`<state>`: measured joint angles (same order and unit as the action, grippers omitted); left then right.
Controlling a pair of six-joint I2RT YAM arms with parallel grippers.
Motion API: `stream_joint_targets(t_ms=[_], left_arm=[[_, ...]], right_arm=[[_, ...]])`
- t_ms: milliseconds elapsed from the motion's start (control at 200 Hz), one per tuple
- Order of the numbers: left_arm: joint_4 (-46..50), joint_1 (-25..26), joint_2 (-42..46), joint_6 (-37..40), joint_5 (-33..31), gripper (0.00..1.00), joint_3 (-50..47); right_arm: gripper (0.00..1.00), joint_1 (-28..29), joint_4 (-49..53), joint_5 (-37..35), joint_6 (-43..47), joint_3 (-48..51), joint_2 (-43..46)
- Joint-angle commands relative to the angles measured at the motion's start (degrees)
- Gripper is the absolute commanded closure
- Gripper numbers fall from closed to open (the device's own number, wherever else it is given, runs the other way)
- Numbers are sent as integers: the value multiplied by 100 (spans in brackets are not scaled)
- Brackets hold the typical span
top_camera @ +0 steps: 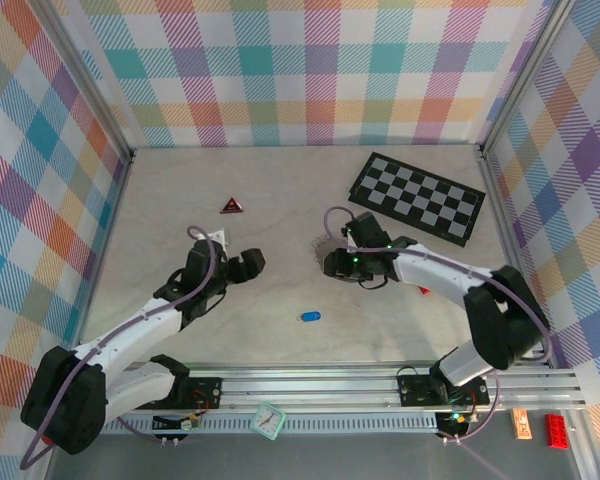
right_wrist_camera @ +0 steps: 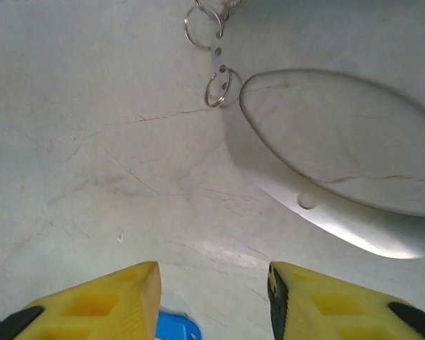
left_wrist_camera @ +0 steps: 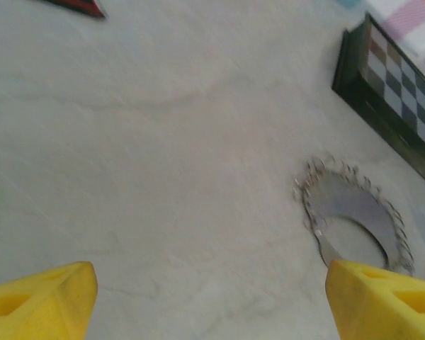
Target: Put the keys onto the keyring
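The keyring [top_camera: 323, 244] lies on the table just left of the right arm's wrist. In the left wrist view the keyring [left_wrist_camera: 354, 212] is a flat grey metal loop fringed with tiny silvery split rings. Its band [right_wrist_camera: 304, 202] curves close ahead of my right gripper [right_wrist_camera: 212, 304], with two small split rings [right_wrist_camera: 218, 86] at its end. The right gripper [top_camera: 332, 264] has its yellow fingers [right_wrist_camera: 99, 304] apart over bare table. My left gripper [top_camera: 250, 262] stands wide open to the left of the ring, and its right finger [left_wrist_camera: 382, 301] overlaps the ring's near edge.
A chequered board [top_camera: 417, 197] lies at the back right, past the keyring. A red-and-black triangle [top_camera: 231, 206] sits behind the left gripper. A small blue object [top_camera: 310, 317] lies near the front middle, and that blue object [right_wrist_camera: 176, 329] peeks between the right fingers.
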<state>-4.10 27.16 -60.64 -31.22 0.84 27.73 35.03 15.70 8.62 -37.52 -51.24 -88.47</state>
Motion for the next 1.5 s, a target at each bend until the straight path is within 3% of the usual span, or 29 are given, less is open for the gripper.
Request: stream_joint_targets(t_ms=[0, 200, 630, 845, 1160, 1495], left_arm=[[6, 255, -12, -357, -343, 16, -57], [-108, 435, -47, -414, -482, 16, -66], [-214, 501, -105, -446, -576, 16, -131], [-208, 510, -121, -447, -595, 17, -127], [-162, 520, -120, -443, -630, 16, -96], [-70, 537, -70, -429, -677, 17, -71]], right_arm=[[56, 100, -819, -142, -1202, -222, -414], [59, 140, -1127, -732, -1678, -511, -1109], [69, 187, -1024, -881, -1741, -1040, -1806], [79, 215, -1033, -853, -1745, -1136, -1968], [85, 218, -959, -882, -1720, -1222, -2025], [100, 233, -646, -891, -1500, -1290, -1932]])
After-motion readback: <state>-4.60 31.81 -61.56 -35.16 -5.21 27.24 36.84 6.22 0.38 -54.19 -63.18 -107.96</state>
